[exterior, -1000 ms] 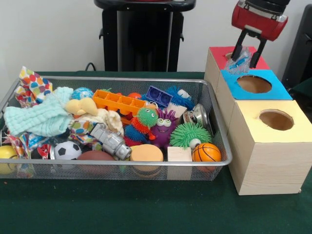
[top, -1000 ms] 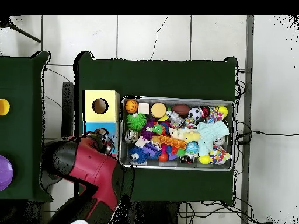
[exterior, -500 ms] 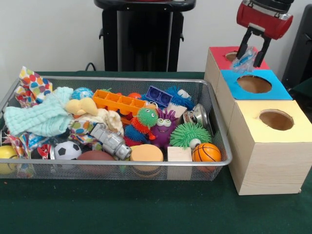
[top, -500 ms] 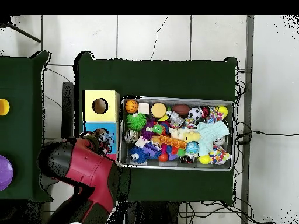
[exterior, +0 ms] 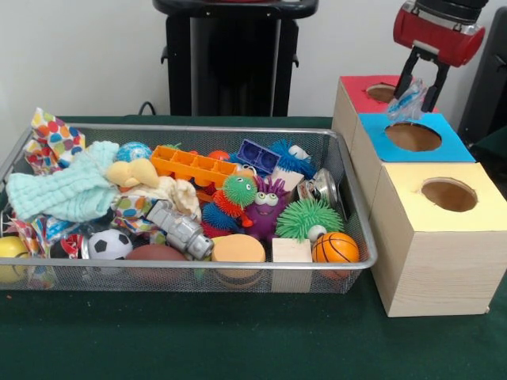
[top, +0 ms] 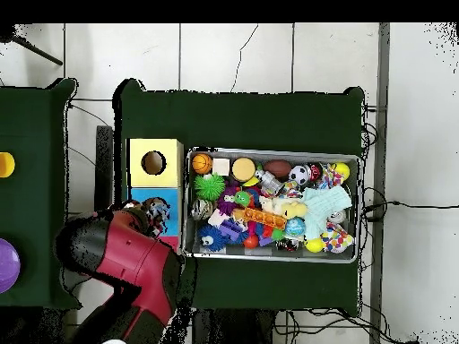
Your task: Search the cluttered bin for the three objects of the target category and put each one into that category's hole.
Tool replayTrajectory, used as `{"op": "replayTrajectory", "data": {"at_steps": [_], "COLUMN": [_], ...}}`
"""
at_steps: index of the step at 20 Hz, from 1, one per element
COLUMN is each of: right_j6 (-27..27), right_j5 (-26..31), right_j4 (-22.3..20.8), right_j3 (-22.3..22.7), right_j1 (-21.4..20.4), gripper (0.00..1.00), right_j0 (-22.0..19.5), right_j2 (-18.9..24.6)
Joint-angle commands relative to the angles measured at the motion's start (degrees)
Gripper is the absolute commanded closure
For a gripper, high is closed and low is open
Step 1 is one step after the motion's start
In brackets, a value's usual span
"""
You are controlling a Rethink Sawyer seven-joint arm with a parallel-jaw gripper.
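The silver wire-mesh bin [exterior: 198, 129] holds many toys; it also shows in the overhead view [top: 269, 152]. The red-topped wooden box [exterior: 358, 84] stands at the far right, with its round hole [exterior: 383, 93] partly visible. My gripper [exterior: 417, 89] hangs just above this box's near edge, right of the hole, and is shut on a crumpled clear and blue plastic piece [exterior: 408, 103]. In the overhead view the red arm [top: 125, 260] covers most of the red-topped box.
A blue-topped box [exterior: 412, 136] and a yellow-topped box [exterior: 447, 194] stand in a row in front of the red one. The bin holds an orange tray [exterior: 194, 166], a basketball [exterior: 335, 247], a soccer ball [exterior: 108, 244] and a mint cloth [exterior: 67, 190].
My gripper has shifted to the right in the front view, carrying the plastic piece away from the red box's hole. The bin's contents have not moved.
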Motion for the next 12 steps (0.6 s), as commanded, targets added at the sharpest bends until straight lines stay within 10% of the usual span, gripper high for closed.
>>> {"op": "replayTrajectory", "data": {"at_steps": [1,12], "right_j6": [17.7,17.34], "right_j5": [-5.12,-10.98], "right_j4": [3.47,5.25], "right_j3": [-1.66,-0.17], "right_j1": [2.68,3.81], "gripper": [1.0,1.0], "right_j0": [-0.39,-0.58], "right_j2": [9.26,11.08]}}
